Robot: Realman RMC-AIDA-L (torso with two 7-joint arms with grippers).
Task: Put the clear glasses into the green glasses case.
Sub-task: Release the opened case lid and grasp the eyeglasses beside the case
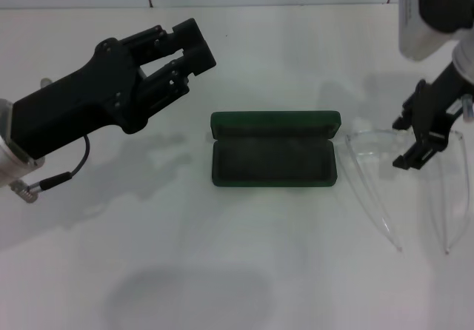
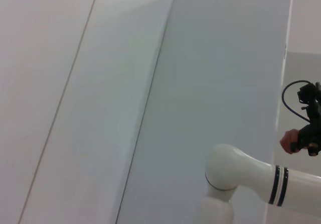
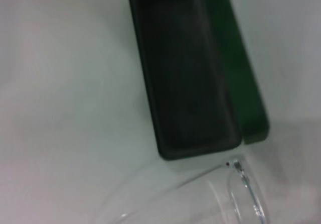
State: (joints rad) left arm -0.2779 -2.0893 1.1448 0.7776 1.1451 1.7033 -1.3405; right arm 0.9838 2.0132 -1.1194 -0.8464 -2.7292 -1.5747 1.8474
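Note:
The green glasses case [image 1: 274, 152] lies open in the middle of the white table, its dark lining up and its lid standing at the far side. The clear glasses [image 1: 385, 189] rest just right of it, their thin arms stretched toward the front edge. My right gripper [image 1: 406, 143] hangs open over the lens end of the glasses, holding nothing. My left gripper [image 1: 194, 45] is raised at the left, partly closed, well apart from the case. The right wrist view shows the open green glasses case [image 3: 190, 68] with the clear glasses [image 3: 235, 194] beside it.
The white table [image 1: 237, 271] ends at a pale wall at the back. The left wrist view holds only wall panels, a white arm segment [image 2: 251, 179] and a black gripper with a cable at the right edge.

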